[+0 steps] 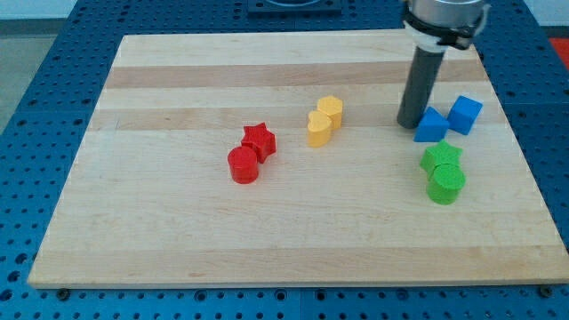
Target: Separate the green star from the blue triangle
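Tool: a straight dark rod with nothing to clench or release, so it grasps nothing; my tip (408, 124) rests on the worktop just left of the blue triangle (430, 126), touching or nearly touching it.

Worktop (178, 240): a pale wooden board on a blue perforated base (36, 107). Broad bare wood lies along the view's bottom and left; the view's right edge runs close to the blue and green blocks.

Blue cube (464, 114): just right of the blue triangle, nearest the right edge.

Green star (441, 157): directly below the blue triangle, near it with a narrow gap between. A green cylinder (446, 184) touches the star's lower side.

Red star (260, 140) and red cylinder (243, 165): touching, left of centre, well apart from the tool.

Two yellow blocks, one hexagonal (330, 111) and one rounded (319, 128): touching, near centre, with open wood between them and my tip.
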